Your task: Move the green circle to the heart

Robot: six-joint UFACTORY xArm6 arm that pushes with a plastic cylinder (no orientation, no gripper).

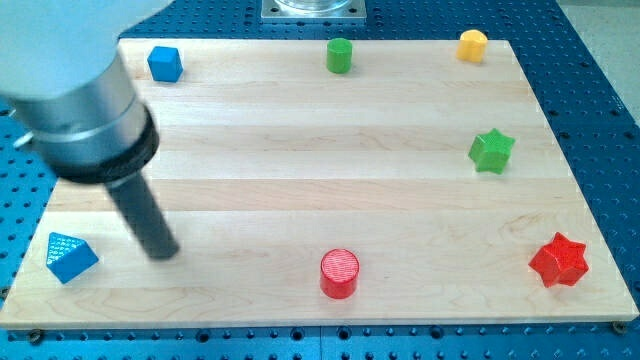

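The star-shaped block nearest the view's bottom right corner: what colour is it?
Red star, clearest in the camera view.

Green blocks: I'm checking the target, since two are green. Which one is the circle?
The green circle at the view's top centre, a round cylinder. The other, the green star, is pointed and sits at the view's right.

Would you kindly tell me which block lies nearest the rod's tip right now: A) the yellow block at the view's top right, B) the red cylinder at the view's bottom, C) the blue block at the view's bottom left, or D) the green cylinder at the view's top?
C: my tip rests on the wooden board just right of the blue block, apart from it, and the other blocks lie farther off.
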